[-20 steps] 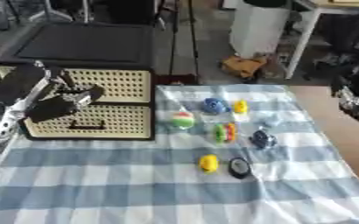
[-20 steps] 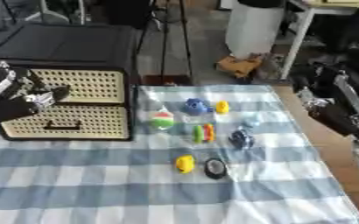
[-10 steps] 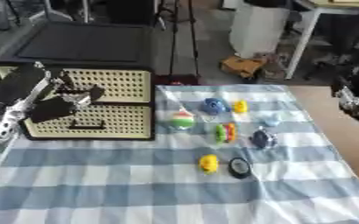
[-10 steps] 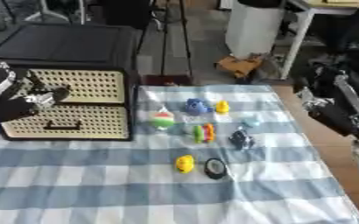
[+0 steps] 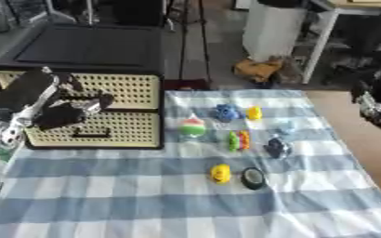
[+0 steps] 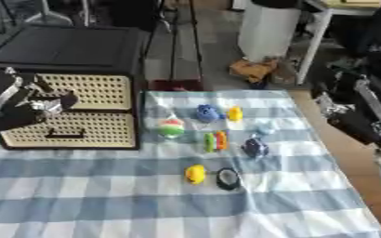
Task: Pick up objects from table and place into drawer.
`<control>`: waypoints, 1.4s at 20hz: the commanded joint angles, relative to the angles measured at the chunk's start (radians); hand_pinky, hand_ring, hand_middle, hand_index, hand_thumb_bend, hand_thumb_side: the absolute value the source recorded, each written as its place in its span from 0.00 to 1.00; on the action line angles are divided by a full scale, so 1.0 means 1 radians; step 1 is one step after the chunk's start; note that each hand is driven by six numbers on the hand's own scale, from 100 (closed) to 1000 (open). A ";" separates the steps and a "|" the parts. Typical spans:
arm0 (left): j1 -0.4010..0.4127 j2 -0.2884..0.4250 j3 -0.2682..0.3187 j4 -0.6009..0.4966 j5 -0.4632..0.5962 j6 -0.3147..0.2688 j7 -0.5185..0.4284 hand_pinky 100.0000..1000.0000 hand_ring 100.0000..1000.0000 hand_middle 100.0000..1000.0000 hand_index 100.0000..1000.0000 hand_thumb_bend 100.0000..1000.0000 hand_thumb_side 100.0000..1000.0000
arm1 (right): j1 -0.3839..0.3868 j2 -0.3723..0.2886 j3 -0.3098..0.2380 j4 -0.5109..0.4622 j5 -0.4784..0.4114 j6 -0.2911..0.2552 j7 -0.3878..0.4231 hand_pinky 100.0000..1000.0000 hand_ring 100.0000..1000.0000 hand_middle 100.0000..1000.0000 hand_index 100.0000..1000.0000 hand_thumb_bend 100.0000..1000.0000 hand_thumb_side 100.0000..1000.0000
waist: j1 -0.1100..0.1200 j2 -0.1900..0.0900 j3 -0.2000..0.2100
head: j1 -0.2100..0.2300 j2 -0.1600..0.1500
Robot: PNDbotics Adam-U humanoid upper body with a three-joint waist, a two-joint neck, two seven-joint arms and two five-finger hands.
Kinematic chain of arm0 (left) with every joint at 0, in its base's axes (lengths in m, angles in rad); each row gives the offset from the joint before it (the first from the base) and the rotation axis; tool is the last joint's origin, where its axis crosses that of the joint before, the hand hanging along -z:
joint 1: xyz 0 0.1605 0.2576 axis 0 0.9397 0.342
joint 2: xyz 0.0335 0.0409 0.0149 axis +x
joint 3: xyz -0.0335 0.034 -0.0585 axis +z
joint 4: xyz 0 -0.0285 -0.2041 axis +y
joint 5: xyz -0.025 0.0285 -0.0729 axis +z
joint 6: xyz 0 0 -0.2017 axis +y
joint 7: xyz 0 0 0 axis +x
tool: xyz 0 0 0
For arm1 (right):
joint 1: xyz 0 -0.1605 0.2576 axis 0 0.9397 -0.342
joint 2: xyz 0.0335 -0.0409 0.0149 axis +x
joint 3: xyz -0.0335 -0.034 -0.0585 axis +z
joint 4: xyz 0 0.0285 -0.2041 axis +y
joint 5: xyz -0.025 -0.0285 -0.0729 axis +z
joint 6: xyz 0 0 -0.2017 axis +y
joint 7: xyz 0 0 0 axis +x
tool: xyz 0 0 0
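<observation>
Nothing is in the drawer yet: both fronts of your drawer cabinet (image 5: 92, 111) look closed, and your left robot hand (image 5: 63, 113) sits at the upper drawer front, fingers curled, though you cannot tell whether they hold the handle. Every toy remains on the table (image 5: 145, 195), to that hand's right: striped ball (image 5: 192, 127), yellow duck (image 5: 220, 173), black ring (image 5: 252, 177). Your right robot hand (image 6: 340, 111) hangs past the table's right edge, fingers unreadable.

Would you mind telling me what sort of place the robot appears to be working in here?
Probably a lab or workshop rather than a home: behind the checked tablecloth and rattan-front drawer cabinet stand a white bin, a tripod's legs and a cluttered bare floor.
</observation>
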 commanded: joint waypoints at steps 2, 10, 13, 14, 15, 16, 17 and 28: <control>-0.028 0.004 -0.004 0.001 -0.012 -0.011 -0.006 0.00 0.00 0.00 0.66 0.63 1.00 | -0.013 -0.017 -0.004 -0.009 -0.005 -0.002 0.004 0.11 0.21 0.33 0.69 0.08 0.62 | 0.004 -0.013 -0.003 | 0.002 0.004; -0.047 -0.005 -0.009 0.036 -0.052 -0.015 -0.001 0.00 0.00 0.00 0.66 0.64 1.00 | -0.013 -0.014 -0.004 -0.010 -0.006 -0.002 0.005 0.11 0.21 0.33 0.69 0.08 0.62 | 0.004 -0.014 -0.008 | 0.005 0.004; -0.054 -0.010 -0.005 0.058 -0.068 -0.012 0.009 0.00 0.00 0.00 0.66 0.64 1.00 | -0.013 -0.014 -0.003 -0.009 -0.006 -0.002 0.006 0.11 0.21 0.33 0.69 0.08 0.62 | 0.004 -0.013 -0.010 | 0.006 0.005; -0.056 -0.012 -0.005 0.065 -0.071 -0.012 0.011 0.00 0.00 0.00 0.66 0.64 1.00 | -0.014 -0.014 -0.003 -0.009 -0.007 -0.002 0.006 0.11 0.21 0.33 0.69 0.08 0.62 | 0.004 -0.013 -0.011 | 0.006 0.005; -0.057 -0.013 -0.004 0.071 -0.073 -0.012 0.013 0.00 0.00 0.00 0.66 0.64 1.00 | -0.014 -0.014 -0.003 -0.009 -0.007 -0.002 0.006 0.11 0.21 0.33 0.69 0.08 0.62 | 0.004 -0.013 -0.012 | 0.006 0.005; -0.058 -0.014 -0.004 0.076 -0.075 -0.013 0.015 0.00 0.00 0.00 0.66 0.64 1.00 | -0.014 -0.013 -0.003 -0.009 -0.007 -0.002 0.006 0.11 0.21 0.33 0.69 0.08 0.62 | 0.004 -0.013 -0.012 | 0.006 0.005; -0.059 -0.015 -0.004 0.080 -0.076 -0.014 0.016 0.00 0.00 0.00 0.66 0.64 1.00 | -0.013 -0.013 -0.003 -0.009 -0.007 -0.002 0.007 0.11 0.21 0.33 0.69 0.08 0.62 | 0.003 -0.013 -0.012 | 0.006 0.005; -0.063 -0.017 -0.009 0.110 -0.122 -0.024 0.008 0.00 0.00 0.00 0.66 0.63 1.00 | -0.015 -0.013 -0.002 -0.008 -0.007 -0.003 0.008 0.11 0.21 0.33 0.69 0.07 0.62 | 0.002 -0.011 -0.013 | 0.008 0.006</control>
